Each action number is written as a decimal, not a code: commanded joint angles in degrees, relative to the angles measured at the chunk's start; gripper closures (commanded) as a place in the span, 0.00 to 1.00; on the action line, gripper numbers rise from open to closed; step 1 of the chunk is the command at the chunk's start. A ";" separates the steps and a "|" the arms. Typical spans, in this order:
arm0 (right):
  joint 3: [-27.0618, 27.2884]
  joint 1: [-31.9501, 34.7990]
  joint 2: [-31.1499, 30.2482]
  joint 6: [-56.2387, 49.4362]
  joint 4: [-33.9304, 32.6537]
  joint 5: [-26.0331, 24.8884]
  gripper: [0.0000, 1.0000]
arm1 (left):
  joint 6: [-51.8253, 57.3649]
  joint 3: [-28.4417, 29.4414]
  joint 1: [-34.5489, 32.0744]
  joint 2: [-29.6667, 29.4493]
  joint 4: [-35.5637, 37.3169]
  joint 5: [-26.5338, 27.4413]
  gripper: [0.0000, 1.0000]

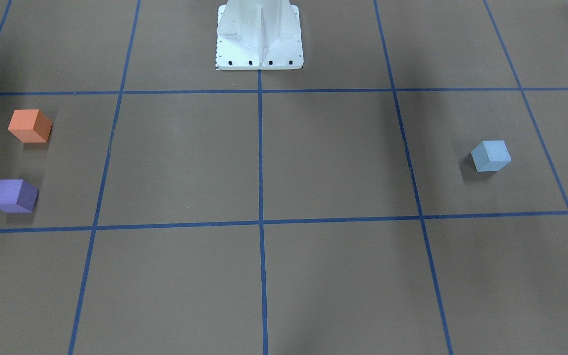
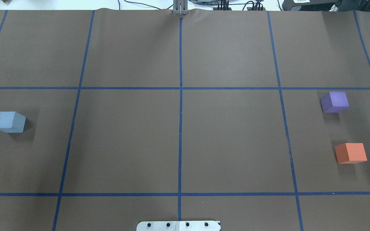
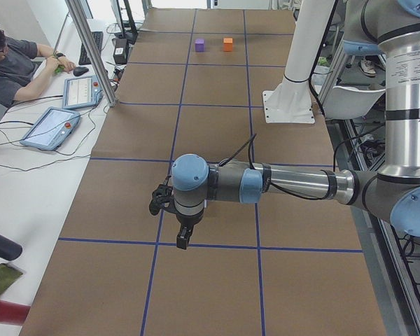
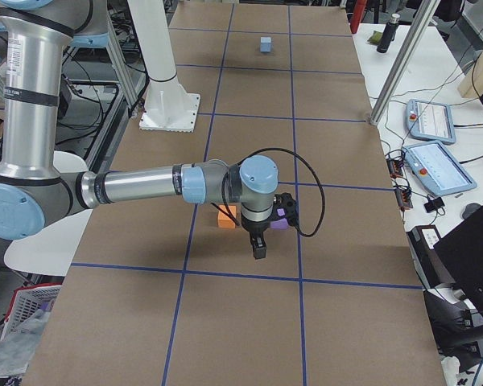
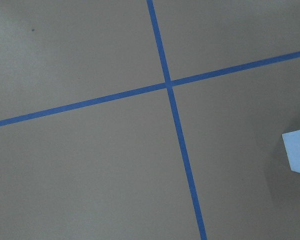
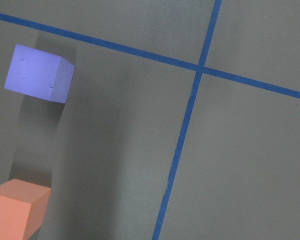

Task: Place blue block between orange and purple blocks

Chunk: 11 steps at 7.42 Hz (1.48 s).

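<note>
Left fingers [image 3: 184,240]: hang over the counter [image 2: 178,144]; whether apart or together cannot be told.
Right fingers [image 4: 258,248]: near purple block [image 2: 334,102] and orange block [image 2: 351,153]; state cannot be told.
Blue block [image 2: 10,122]: near counter's left edge, well apart from both.
Gap: bare counter between purple and orange.

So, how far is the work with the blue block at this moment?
Nothing looks done yet. The blue block lies alone on the robot's left side, far from the orange block and purple block. Nothing is in hand: the left claw and right claw hang in the air without a block. Left: grasp it, carry it across, set it in their gap.
</note>
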 commanded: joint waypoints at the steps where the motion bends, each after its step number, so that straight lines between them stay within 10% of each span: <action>1: 0.01 0.00 0.00 0.00 0.00 0.00 0.00 | 0.17 -0.04 0.00 0.43 -0.70 0.09 0.00; 11: 0.28 0.00 0.18 0.00 0.09 0.70 0.00 | -11.32 5.76 7.20 -7.65 -6.99 -4.29 0.00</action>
